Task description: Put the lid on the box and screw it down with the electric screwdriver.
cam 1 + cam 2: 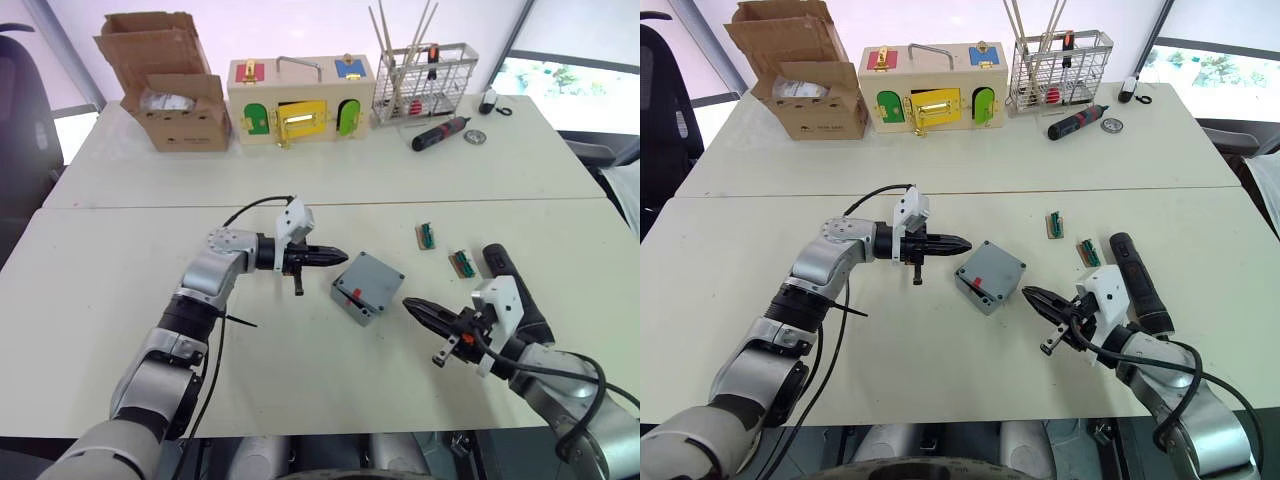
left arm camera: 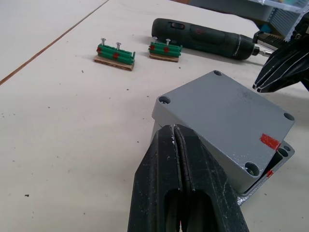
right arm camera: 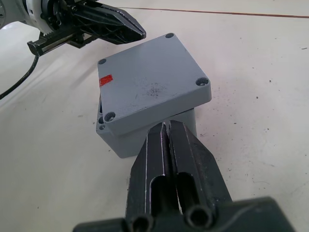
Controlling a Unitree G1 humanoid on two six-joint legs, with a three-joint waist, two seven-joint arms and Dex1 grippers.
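The grey lid [image 1: 371,279] lies on top of the grey box [image 3: 121,142], slightly askew, so one box corner with its screw hole shows beside a red mark. My left gripper [image 1: 336,255] is shut and empty, its tip just off the lid's left edge. At the opposite side my right gripper [image 1: 411,304] is also shut and empty, a short gap from the box. The black electric screwdriver [image 1: 508,278] lies flat on the table beside my right wrist.
Two green screw holders [image 1: 426,235] [image 1: 462,263] with upright screws sit right of the box. At the back stand a cardboard box [image 1: 175,95], a wooden latch box [image 1: 300,100], a wire basket [image 1: 425,80] and a small black-and-red screwdriver [image 1: 440,132].
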